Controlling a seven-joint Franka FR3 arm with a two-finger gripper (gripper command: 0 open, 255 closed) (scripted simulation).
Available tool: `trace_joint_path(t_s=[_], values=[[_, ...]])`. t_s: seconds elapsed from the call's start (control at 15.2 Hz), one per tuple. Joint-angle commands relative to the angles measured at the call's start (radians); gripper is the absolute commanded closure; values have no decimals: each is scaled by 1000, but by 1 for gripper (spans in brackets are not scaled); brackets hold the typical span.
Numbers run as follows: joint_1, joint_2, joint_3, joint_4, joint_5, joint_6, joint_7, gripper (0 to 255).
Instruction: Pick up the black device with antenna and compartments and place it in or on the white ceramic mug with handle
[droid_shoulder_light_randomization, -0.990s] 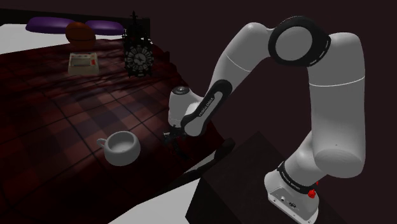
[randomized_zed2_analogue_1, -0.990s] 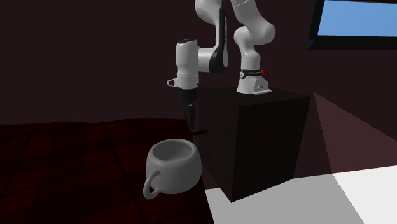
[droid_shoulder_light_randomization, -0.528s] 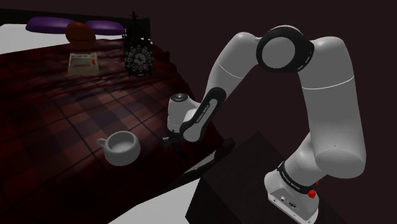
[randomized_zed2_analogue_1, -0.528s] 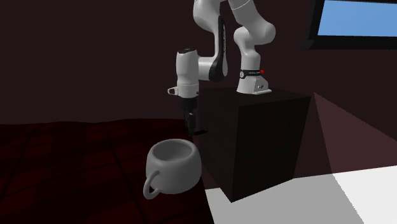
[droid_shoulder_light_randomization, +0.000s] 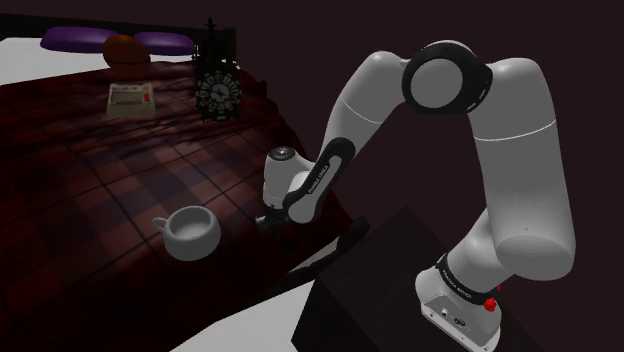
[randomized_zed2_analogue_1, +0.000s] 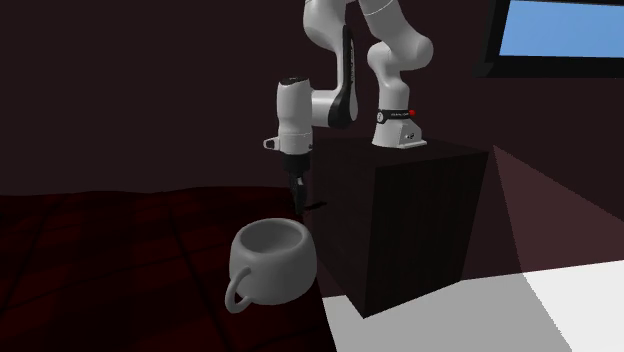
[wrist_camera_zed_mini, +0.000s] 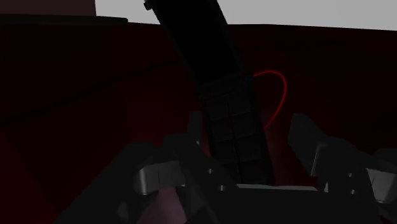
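Claw is open, nothing gripped. Fingers straddle the black device, which lies flat on the dark red checked cover with its long body running away from me. A thin red loop sticks out of the side by one finger.

Grasp step:
- I'm not centred. One finger is right against the body, the other has a clear gap. If I close like this, I expect the device to slide sideways first. I want a small shift toward the gap side before closing.
- The fingers cross the narrow width, which is good. I can't tell whether the tips are down to the cover yet.
- Keep the red loop out of the pinch.
- I'm holding near one end of a long body, so it will probably droop on the lift. Lift slowly and straight up.

Room to move:
- In the shoulder view the claw sits close to where the cover drops off toward the stand. White floor is below, so a slip there loses the device.
- The stand is just beside me in the second exterior view too. Don't swing that way.
- The mug is near, on the shoulder view's left, upright and mouth up, with open cover between us. In the second exterior view the mug has its handle turned away from the stand.
- The clock and pillows are well apart and not in the way.
- The device looks longer than the mug is deep, so it will likely lean on the rim.
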Motion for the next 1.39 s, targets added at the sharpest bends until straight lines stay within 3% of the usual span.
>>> trace_joint_path(t_s=[0.0,0.53,1.32], values=[[0,0,0,0,0,0,0,255],[0,0,0,0,0,0,0,255],[-51,-167,63,-69,43,-102,-34,255]])
